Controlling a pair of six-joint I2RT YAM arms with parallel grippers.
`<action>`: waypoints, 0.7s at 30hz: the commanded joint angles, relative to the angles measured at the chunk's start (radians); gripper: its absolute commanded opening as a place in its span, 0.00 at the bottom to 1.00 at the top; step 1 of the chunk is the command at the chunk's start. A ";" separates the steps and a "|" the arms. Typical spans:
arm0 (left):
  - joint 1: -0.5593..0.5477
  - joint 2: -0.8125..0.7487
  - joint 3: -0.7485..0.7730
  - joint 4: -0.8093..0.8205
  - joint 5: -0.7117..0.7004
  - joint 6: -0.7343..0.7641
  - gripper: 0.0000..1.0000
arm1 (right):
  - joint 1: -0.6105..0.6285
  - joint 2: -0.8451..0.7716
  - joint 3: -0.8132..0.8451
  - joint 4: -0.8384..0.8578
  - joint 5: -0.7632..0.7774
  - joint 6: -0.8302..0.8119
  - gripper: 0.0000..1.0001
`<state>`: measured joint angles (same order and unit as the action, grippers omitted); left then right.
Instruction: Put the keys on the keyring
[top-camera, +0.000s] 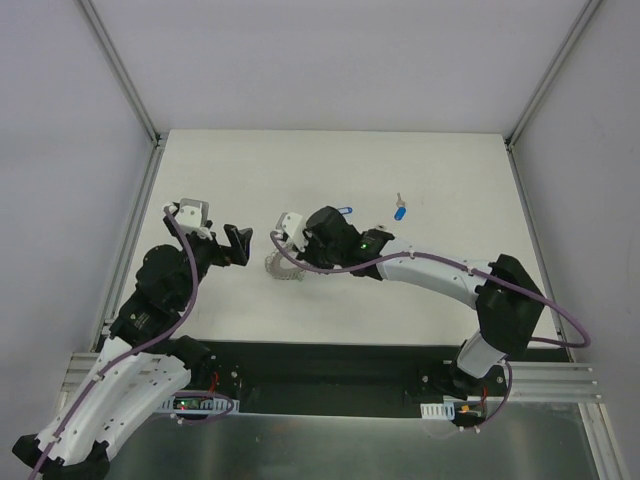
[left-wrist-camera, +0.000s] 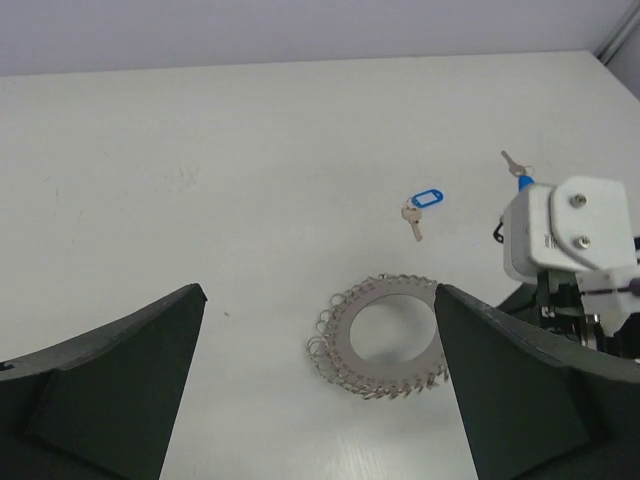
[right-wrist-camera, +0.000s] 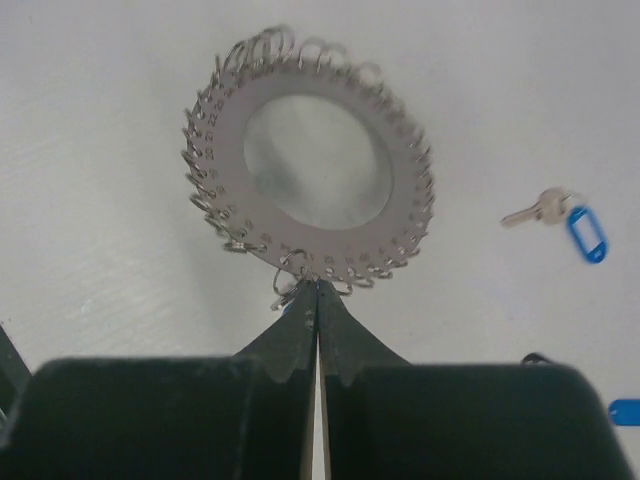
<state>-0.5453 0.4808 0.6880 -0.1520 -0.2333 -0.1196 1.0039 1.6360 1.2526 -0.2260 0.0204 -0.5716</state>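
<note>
The keyring (right-wrist-camera: 225, 130) is seen at the right hand, against the white bench (top-camera: 450, 170), near its middle and between the two hands. It is judged to be a thin, stiff metal disc with a wide hole, its rim fringed all round with small wire loops. Its face offers little to grip. The rim, or a single loop, is judged the best place for a pinch. The right hand (right-wrist-camera: 317, 292) is clenched, its tips met at the ring's near rim among the loops; whether a loop is actually nipped cannot be told. The left hand (left-wrist-camera: 318, 295) is fully released and hangs just beside the ring, with nothing held. The keys (right-wrist-camera: 545, 208) lie loose on the bench off to the ring's right, apart from it. They are judged light and slippery, and the blue plastic tag is likely the easier hold.
</note>
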 joint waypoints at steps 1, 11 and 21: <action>0.065 0.013 -0.018 0.009 0.118 -0.023 0.99 | -0.001 -0.022 -0.122 0.065 -0.011 0.111 0.01; 0.096 -0.016 -0.044 0.012 0.112 -0.020 0.99 | 0.002 -0.073 -0.288 0.119 0.001 0.245 0.01; 0.096 -0.007 -0.058 0.023 0.101 -0.020 0.99 | 0.033 -0.139 -0.347 0.077 0.098 0.325 0.01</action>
<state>-0.4625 0.4709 0.6384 -0.1696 -0.1310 -0.1333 1.0195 1.5631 0.9264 -0.1509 0.0555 -0.3065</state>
